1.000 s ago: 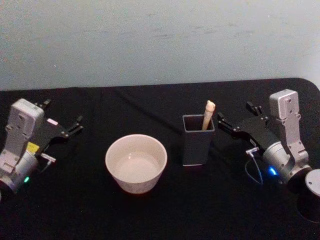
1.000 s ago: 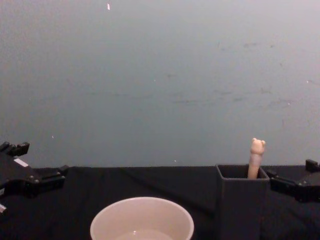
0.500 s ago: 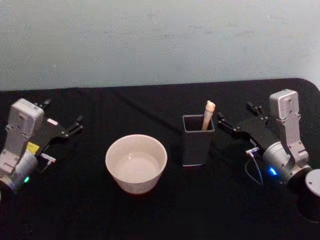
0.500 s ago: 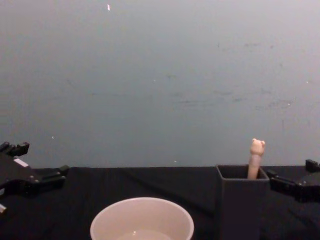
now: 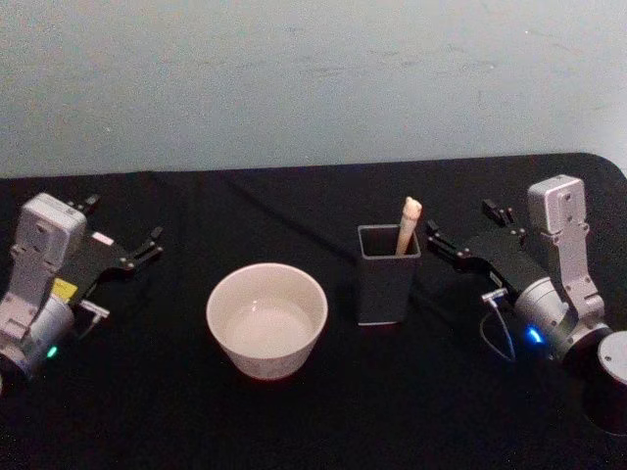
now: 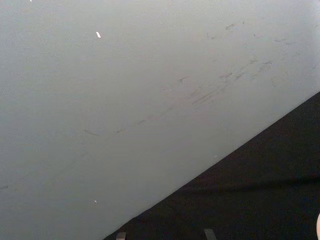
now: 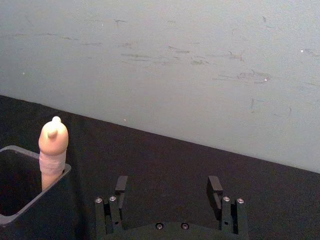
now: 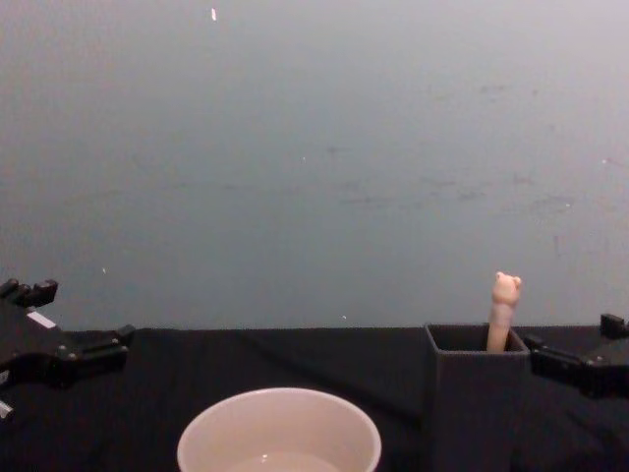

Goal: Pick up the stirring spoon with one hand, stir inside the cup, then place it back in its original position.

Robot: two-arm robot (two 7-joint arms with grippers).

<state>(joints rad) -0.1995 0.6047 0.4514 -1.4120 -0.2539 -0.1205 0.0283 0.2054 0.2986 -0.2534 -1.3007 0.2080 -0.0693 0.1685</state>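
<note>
- The stirring spoon (image 5: pixel 409 223) stands in the dark holder (image 5: pixel 388 275), just right of the cup (image 5: pixel 266 319).
- The right gripper (image 5: pixel 468 230) is open, empty, beside the holder.
- The left gripper (image 5: pixel 125 227) is open too, well apart above the black table (image 5: pixel 176 421).

Clear gap btwn cup (image 5: pixel 266 319) & holder (image 5: pixel 389 273)

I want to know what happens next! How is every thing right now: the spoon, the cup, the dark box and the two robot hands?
stirring spoon: upright in holder, untouched.
cup: upright, no spoon inside.
holder: upright, holding spoon.
left gripper: fingers open, holding nothing.
right gripper: fingers open, beside holder.
</note>
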